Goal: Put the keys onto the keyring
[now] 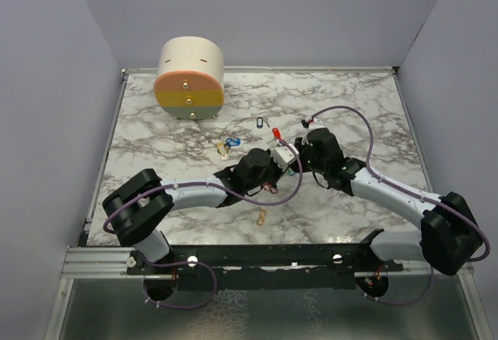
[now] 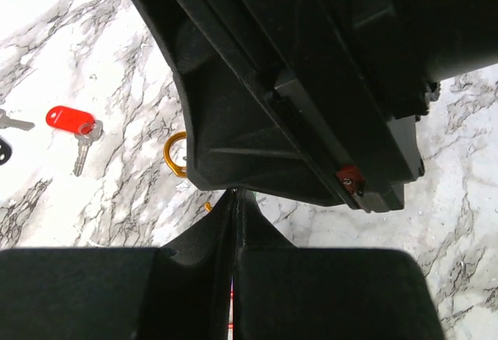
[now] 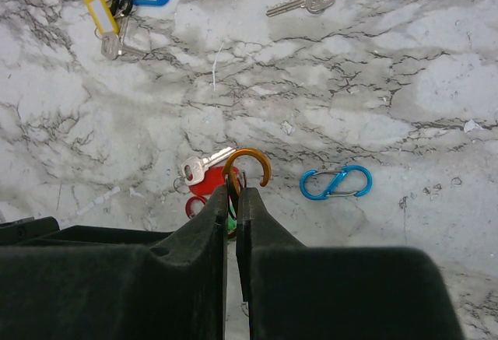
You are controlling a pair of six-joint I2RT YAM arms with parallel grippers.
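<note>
We see right claw [image 3: 236, 196] pinched on orange metal carabiner ring [image 3: 257, 157]; red-tagged silver key [image 3: 196, 170] just beside ring, blade toward it. Left claw [image 2: 235, 200] shut, contents hidden.

The left pincer [image 2: 235, 204] had its fingers pressed together beneath a big black housing [image 2: 311, 83]. On the marble table [image 2: 93, 44] lay a red-tagged key [image 2: 70, 120]; an orange ring [image 2: 173, 155] showed beside the housing
</note>
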